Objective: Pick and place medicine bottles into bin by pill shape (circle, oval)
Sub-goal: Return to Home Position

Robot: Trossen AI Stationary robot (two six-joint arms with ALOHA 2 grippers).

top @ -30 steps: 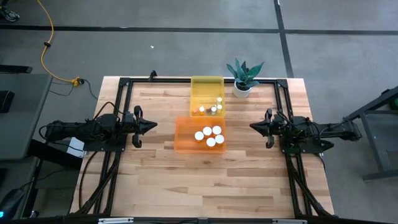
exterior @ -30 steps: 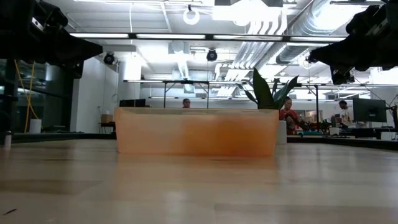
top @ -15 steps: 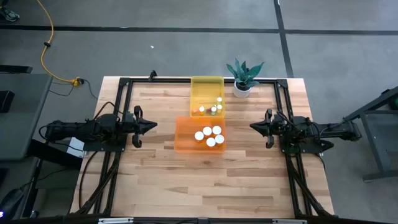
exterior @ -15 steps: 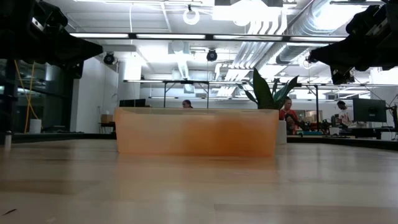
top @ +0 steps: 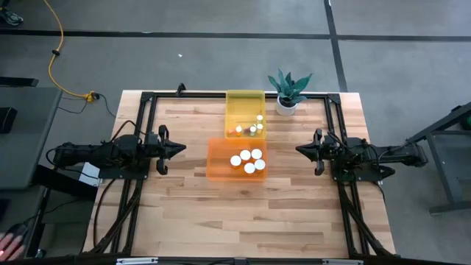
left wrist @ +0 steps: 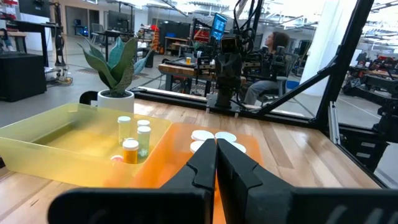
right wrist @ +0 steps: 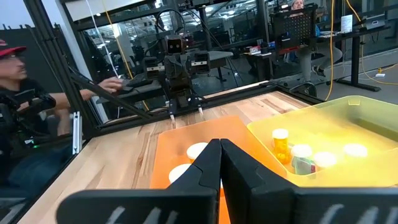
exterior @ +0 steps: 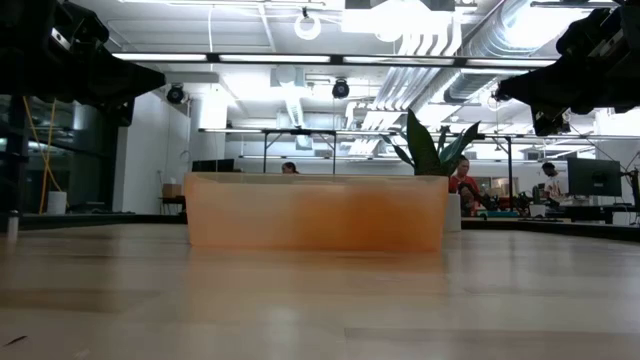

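With medicine bottles (top: 246,155) sorted into orange bin (top: 219,168) and yellow bin (top: 243,103), left gripper (top: 179,149) and right gripper (top: 300,149) were parked aside, fingers pinched together, empty.

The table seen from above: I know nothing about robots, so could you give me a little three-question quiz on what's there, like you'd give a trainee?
1. How many white-capped medicine bottles stand in the orange bin?
2. What stands just beside the yellow bin? A) a potted plant B) a mug C) a toolbox
3. True or false: the left gripper and the right gripper are both shut and holding nothing.
Key: 1: five. 2: A. 3: true.
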